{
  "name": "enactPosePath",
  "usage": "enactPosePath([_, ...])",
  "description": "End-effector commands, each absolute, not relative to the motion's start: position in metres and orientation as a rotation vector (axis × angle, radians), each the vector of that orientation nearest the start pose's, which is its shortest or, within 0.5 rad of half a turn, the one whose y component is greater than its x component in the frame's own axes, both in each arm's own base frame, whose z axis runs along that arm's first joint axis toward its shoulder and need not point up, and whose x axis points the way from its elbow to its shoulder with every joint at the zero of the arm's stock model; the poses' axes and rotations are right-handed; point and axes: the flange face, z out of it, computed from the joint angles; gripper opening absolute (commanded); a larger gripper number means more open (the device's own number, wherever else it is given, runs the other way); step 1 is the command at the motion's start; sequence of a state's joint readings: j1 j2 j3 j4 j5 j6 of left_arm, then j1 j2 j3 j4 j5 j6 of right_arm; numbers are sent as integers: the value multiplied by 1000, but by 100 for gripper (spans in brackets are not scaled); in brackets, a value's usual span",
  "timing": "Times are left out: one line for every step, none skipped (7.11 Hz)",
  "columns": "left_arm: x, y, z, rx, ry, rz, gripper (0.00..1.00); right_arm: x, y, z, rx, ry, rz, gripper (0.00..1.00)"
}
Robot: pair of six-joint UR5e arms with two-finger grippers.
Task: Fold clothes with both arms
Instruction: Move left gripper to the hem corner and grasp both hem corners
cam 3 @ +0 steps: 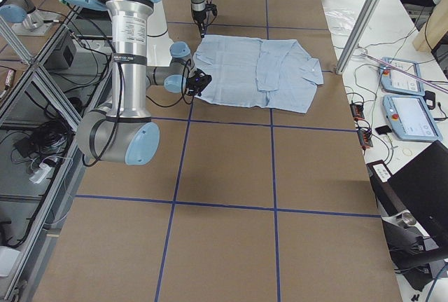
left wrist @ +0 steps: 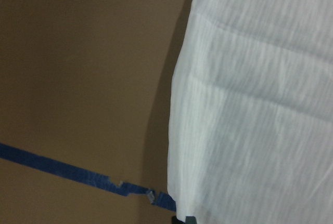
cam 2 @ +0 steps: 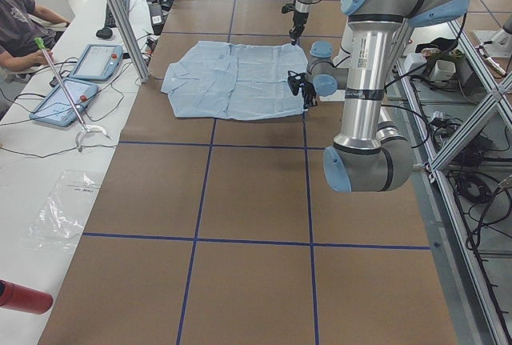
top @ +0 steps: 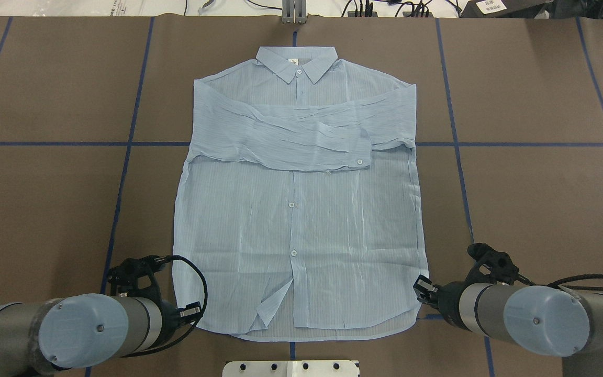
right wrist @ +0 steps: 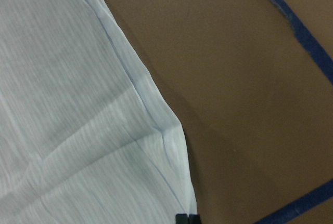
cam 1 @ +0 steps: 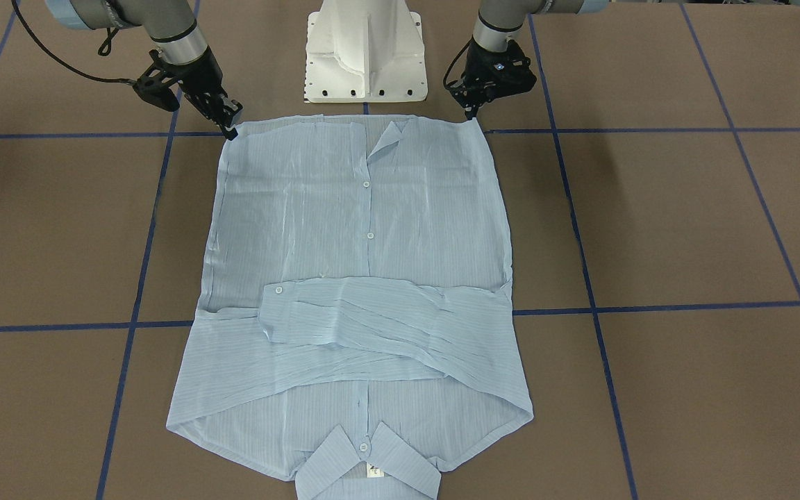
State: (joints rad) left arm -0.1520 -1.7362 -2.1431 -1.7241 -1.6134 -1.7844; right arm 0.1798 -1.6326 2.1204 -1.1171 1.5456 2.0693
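Watching the feeds, I see the shirt (top: 301, 220) lying flat on the table (top: 542, 188), collar (top: 297, 63) far from the robot, 2 sleeves (top: 306, 141) folded across its chest. The left gripper (cam 1: 471, 117) and the right gripper (cam 1: 232, 127) each pinch 1 hem corner.

No writing can be read: the white neck label (cam 1: 374, 472) on the shirt (cam 1: 358, 229) and the sticker (cam 2: 362, 58) on the left arm (cam 2: 364, 81) are illegible.
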Motion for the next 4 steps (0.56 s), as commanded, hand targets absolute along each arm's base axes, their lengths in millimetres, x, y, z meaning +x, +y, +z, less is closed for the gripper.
enactPosePath([445, -203, 270, -74, 971, -348, 0, -402, -213, 359, -139, -995, 635, 0])
enactPosePath([425, -199, 250, -114, 1020, -409, 0, -377, -206, 355, -144, -996, 632, 0])
enactPosePath([401, -193, 223, -152, 1087, -445, 0, -347, -199, 341, -159, -1014, 623, 0])
enactPosePath([376, -191, 198, -186, 1156, -488, 0, -329, -198, 324, -161, -1045, 624, 0])
